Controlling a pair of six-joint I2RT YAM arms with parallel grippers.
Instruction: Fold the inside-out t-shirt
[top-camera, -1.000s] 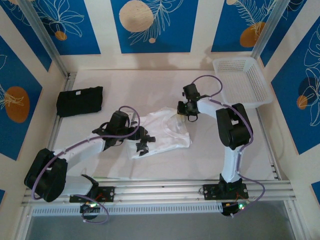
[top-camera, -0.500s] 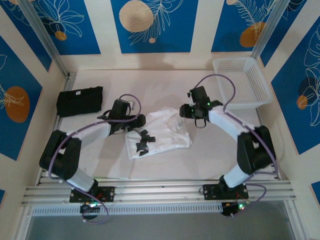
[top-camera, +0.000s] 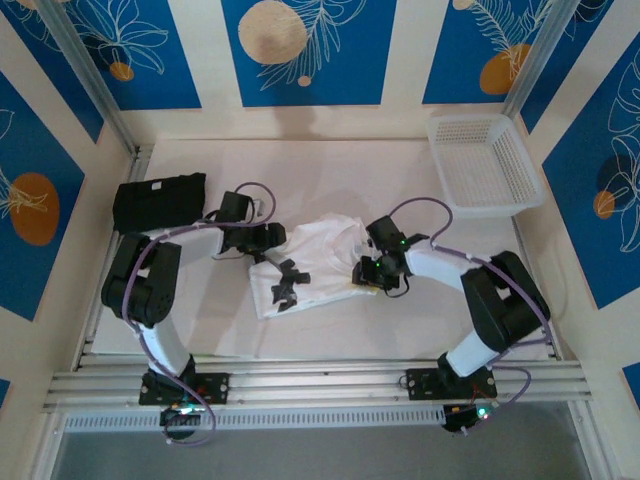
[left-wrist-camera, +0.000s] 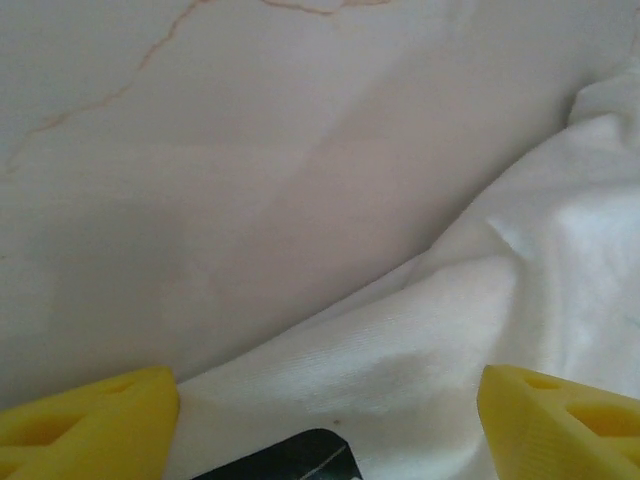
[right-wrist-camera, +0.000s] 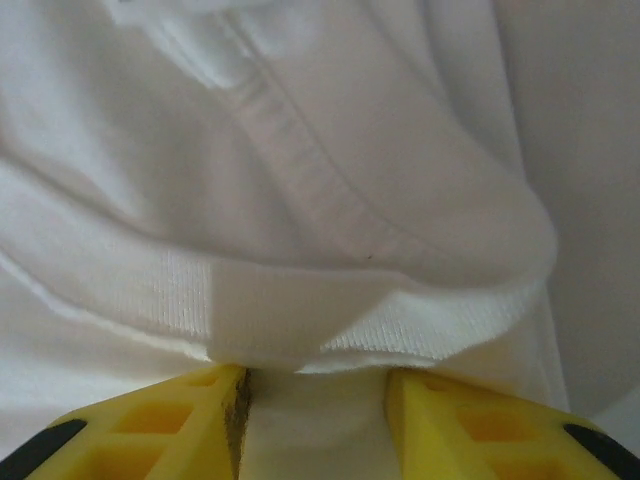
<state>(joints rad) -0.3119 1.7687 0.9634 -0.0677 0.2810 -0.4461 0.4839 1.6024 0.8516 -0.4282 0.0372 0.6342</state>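
The left fingers (left-wrist-camera: 90, 420) stand wide and released over the left edge of the inside-out t-shirt (top-camera: 320, 255), which lies crumpled in the middle of the counter (top-camera: 330, 170). The right fingers (right-wrist-camera: 160, 420) are half parted astride a doubled hem and do not seem to clamp it. If they close there, they may catch several layers and drag the fold crooked. Farther back lie the black garment (top-camera: 160, 200) and the white basket (top-camera: 485, 160).

t-shirt (top-camera: 322, 262) ctr of table (top-camera: 330, 170) | 2nd garment (top-camera: 160, 203) – far L | basket (top-camera: 485, 165) – far R
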